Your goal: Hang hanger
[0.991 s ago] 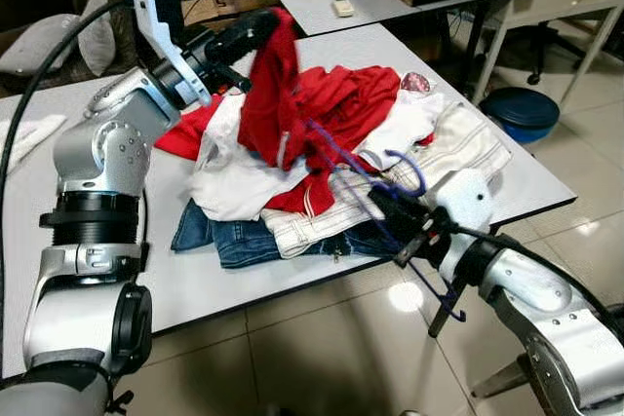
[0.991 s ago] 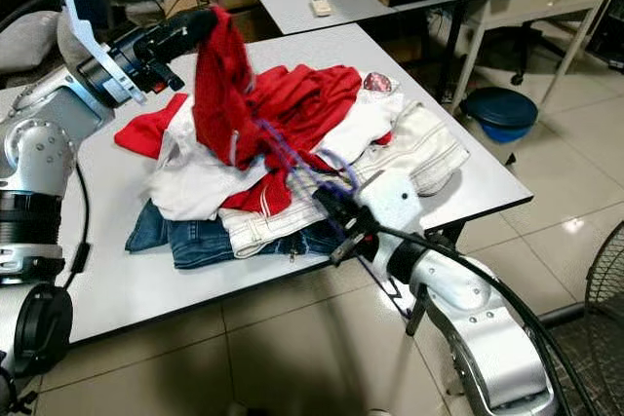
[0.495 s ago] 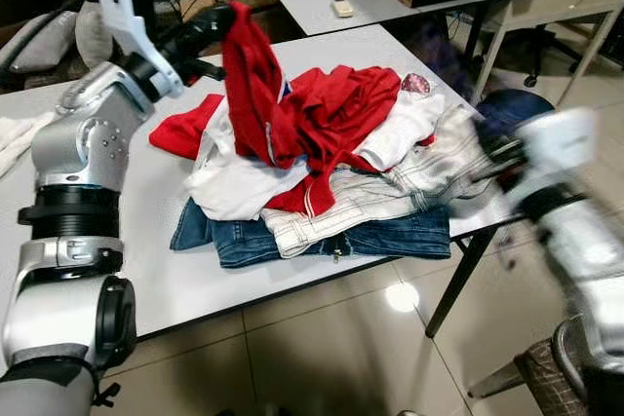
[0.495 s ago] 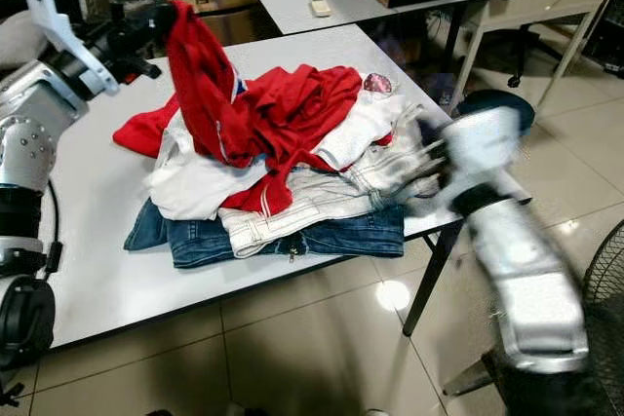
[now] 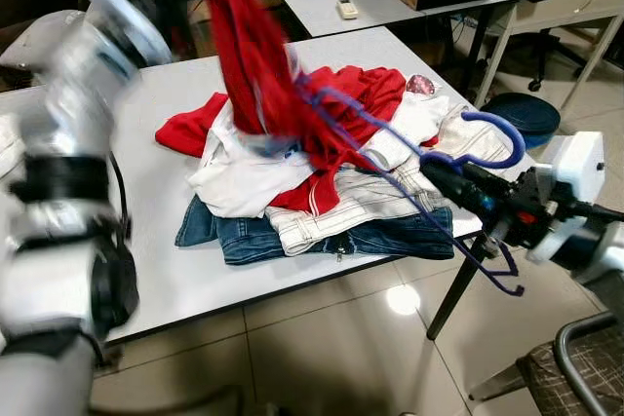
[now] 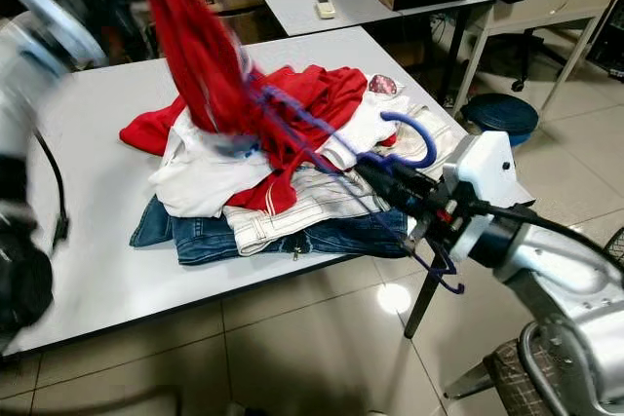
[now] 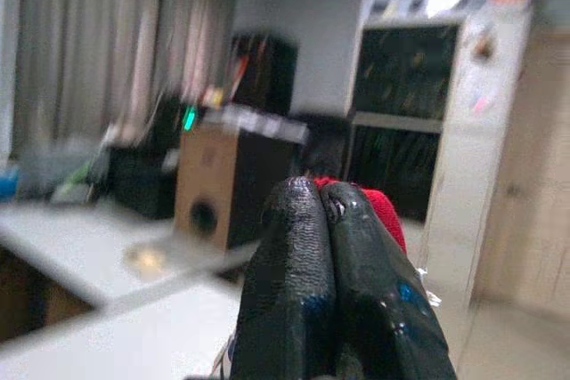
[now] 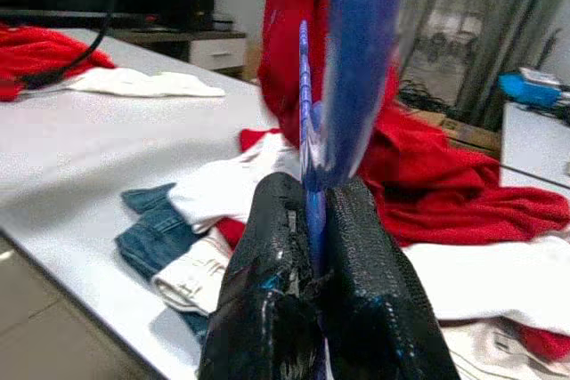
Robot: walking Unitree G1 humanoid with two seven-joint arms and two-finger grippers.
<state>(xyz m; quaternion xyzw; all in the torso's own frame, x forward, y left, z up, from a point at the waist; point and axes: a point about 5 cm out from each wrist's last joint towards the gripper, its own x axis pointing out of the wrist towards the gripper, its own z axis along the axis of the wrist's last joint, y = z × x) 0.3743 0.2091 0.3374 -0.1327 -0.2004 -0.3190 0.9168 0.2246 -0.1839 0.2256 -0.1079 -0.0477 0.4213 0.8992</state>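
Right gripper [image 5: 444, 179]: clenched on blue hanger [image 5: 390, 153] — over clothes pile [image 5: 322, 192].
Left gripper [image 7: 325, 211]: clenched on red garment [image 5: 249, 56] — lifted.

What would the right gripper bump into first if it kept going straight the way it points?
Probably the red garment held up by the left gripper. The right gripper, shut on the blue hanger, points over the clothes pile toward it; depth is unclear.

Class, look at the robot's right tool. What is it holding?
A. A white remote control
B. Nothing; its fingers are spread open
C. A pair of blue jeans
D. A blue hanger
D: the right tool is shut on the blue hanger, whose hook curves above the black fingers.
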